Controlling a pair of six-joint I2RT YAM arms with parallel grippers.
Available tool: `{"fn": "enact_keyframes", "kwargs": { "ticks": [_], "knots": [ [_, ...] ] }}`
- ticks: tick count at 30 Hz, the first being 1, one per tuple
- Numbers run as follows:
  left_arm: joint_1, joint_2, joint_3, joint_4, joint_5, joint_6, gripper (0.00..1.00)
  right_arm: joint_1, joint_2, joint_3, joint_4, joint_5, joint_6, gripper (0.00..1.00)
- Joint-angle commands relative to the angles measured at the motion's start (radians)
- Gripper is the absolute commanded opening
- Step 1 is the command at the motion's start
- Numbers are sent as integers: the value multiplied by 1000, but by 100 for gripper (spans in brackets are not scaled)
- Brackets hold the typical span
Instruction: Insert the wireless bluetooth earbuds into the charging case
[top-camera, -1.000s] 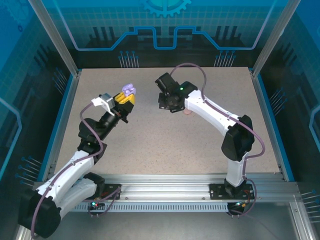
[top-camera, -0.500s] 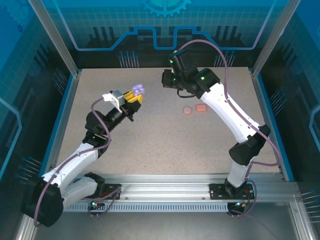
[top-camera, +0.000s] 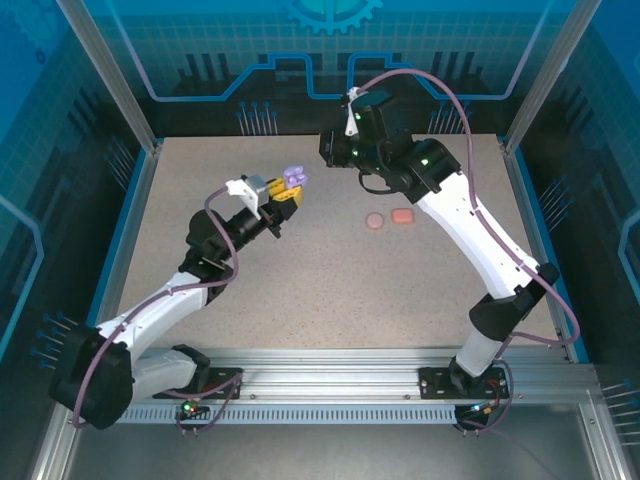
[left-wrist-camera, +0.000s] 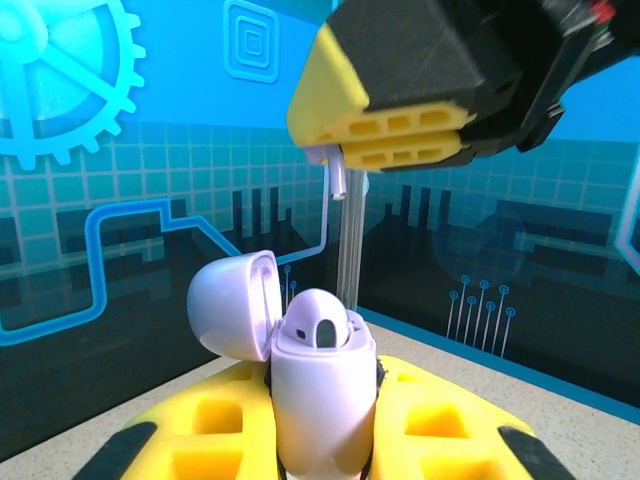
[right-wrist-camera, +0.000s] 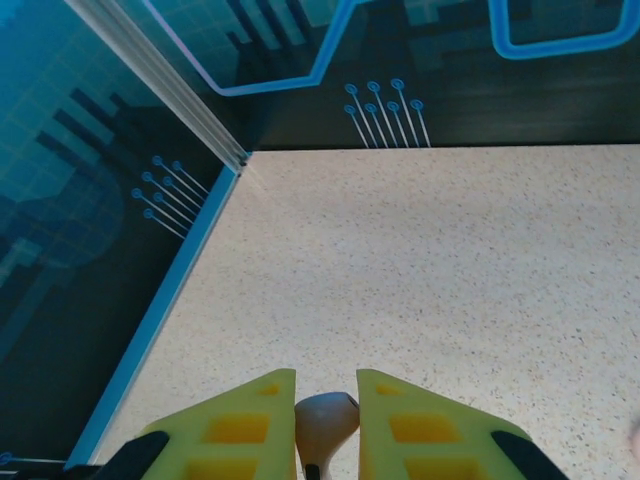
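My left gripper (top-camera: 286, 192) is shut on a pale purple charging case (left-wrist-camera: 322, 385), held upright above the table with its lid (left-wrist-camera: 232, 303) swung open to the left. One purple earbud (left-wrist-camera: 318, 321) sits in the case. My right gripper (top-camera: 334, 150) hangs in the air just right of and above the case, shut on a second pale earbud (right-wrist-camera: 326, 418) pinched between its yellow fingers. In the left wrist view the right gripper (left-wrist-camera: 395, 137) hovers over the case, the earbud's stem (left-wrist-camera: 338, 177) poking down from its tips.
A coral-pink case (top-camera: 403, 216) and a small round pink piece (top-camera: 375, 221) lie on the speckled table (top-camera: 330, 290) under the right arm. The blue rim (right-wrist-camera: 165, 305) and the back wall stand close behind the right gripper.
The right arm rose higher above the table, nearly straight up, with the earbud. The left arm carried the open case to the right, toward it.
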Motion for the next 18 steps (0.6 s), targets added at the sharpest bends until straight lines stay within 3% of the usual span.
{"fn": "enact_keyframes", "kwargs": {
  "ticks": [1,18],
  "knots": [
    [-11,18,49,49,30,46,0,29,-47,-10,50,-13,-45,19],
    [-24,55,89,59,28,75,0,97,-15,-24,6,-35,-28,17]
  ]
}}
